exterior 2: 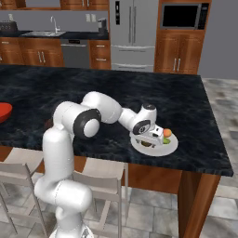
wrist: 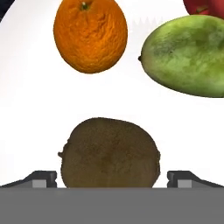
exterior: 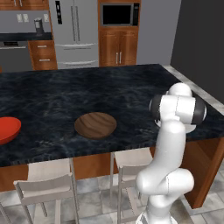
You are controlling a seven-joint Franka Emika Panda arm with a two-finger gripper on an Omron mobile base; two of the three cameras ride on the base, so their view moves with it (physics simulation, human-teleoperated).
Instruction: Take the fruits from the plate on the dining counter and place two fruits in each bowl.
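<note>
The white plate (wrist: 30, 109) (exterior 2: 171, 148) lies near the right end of the dining counter (exterior 2: 139, 97) and carries the fruits. In the hand view an olive-brown round fruit (wrist: 109, 153) sits between my fingertips (wrist: 43, 178), one tip on each side with small gaps. Beyond it lie the orange ball (wrist: 91, 35), the green oblong fruit (wrist: 188, 54) and a red one (wrist: 203, 6) at the frame's corner. My gripper (wrist: 112, 179) (exterior 2: 151, 139) is open, low over the plate. The wooden bowl (exterior: 95, 125) and the red bowl (exterior: 8, 128) stand further left on the counter.
The counter's front edge and right end (exterior 2: 218, 153) run close to the plate. Pale stools (exterior: 46, 183) (exterior 2: 100, 183) stand under the front edge. Cabinets, a fridge (exterior 2: 132, 32) and a microwave line the far wall.
</note>
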